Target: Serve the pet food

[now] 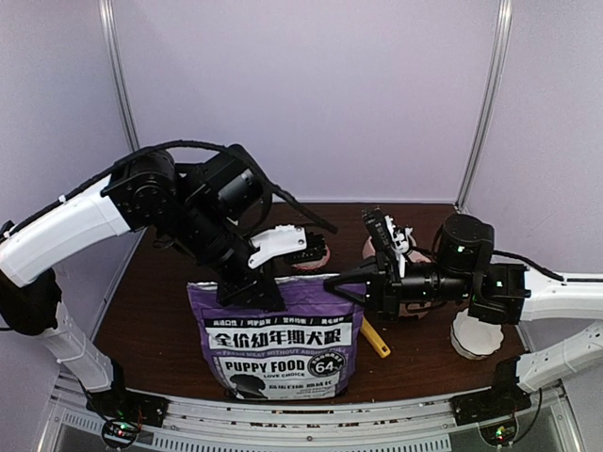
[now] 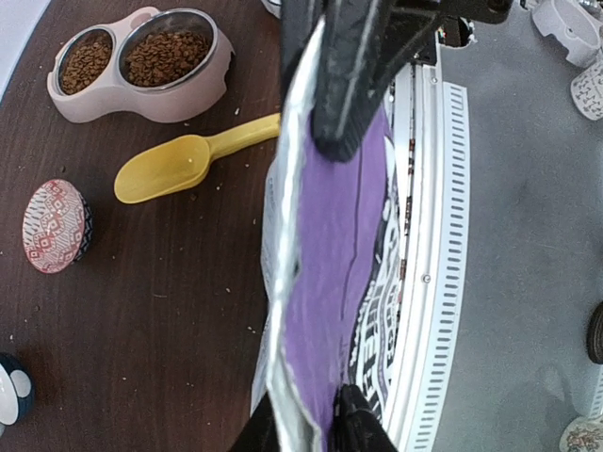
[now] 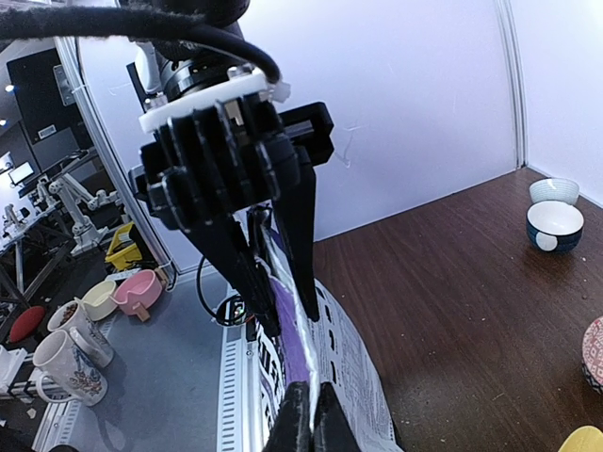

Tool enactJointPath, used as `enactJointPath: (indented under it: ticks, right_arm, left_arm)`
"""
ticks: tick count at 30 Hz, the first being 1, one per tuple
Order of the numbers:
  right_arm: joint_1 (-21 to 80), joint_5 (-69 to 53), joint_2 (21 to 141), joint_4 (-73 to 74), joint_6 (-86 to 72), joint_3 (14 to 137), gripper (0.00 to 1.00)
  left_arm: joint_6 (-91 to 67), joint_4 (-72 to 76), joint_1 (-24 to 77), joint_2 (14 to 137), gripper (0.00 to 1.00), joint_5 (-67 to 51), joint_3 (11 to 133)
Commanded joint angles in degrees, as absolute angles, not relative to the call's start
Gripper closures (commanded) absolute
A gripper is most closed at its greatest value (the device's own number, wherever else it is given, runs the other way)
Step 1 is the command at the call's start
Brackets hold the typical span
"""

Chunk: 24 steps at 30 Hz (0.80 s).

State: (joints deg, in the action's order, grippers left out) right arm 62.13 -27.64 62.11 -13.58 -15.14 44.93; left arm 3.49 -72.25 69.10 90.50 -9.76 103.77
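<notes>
**Top view:** Purple foil food bag stands upright at near table edge. L gripper is at middle of its top rim, R gripper at top-right. Yellow plastic scoop lies just beside bag.

**L wrist:** Pet food, dry reddish-brown kibble, sits in both steel bowls of pink plastic double feeder. L fingers stand astride bag's silver-lined rim, a little apart. Pinched or not: cannot tell.

**R wrist:** R jaws together, clamped on thin rim.

**Judgement:** Bowls look served, so step is prob. handling bag mouth. Rec: rim taut btw grippers, bag upright. Foil looks slick and floppy, so it may slip or tip.
</notes>
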Motion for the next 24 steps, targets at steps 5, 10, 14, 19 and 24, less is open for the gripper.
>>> enactJointPath:
  ticks: [5, 10, 14, 19, 24]
  right_arm:
    - [61.9, -24.5, 58.6, -15.0, -14.2, 44.7, 1.0]
    - [61.9, -24.0, 58.1, -14.9, -14.1, 44.4, 1.0]
    - [61.9, -23.7, 57.8, -14.3, -14.0, 44.3, 1.0]
    - [61.9, -23.2, 57.3, -13.7, -13.8, 44.2, 1.0]
    - [61.9, -22.0, 56.4, -13.3, -13.7, 43.7, 1.0]
  left_arm:
    - [3.6, -74.1, 69.0, 87.9, 1.0, -6.5, 102.4]
    - [3.5, -74.1, 69.0, 87.5, 1.0, -5.3, 102.3]
    - [3.5, -74.1, 69.0, 87.2, 0.72, -4.1, 101.9]
    - [3.4, -74.2, 69.0, 86.8, 0.85, -4.1, 101.5]
    - [3.4, -74.1, 68.9, 86.2, 1.0, -4.1, 100.7]
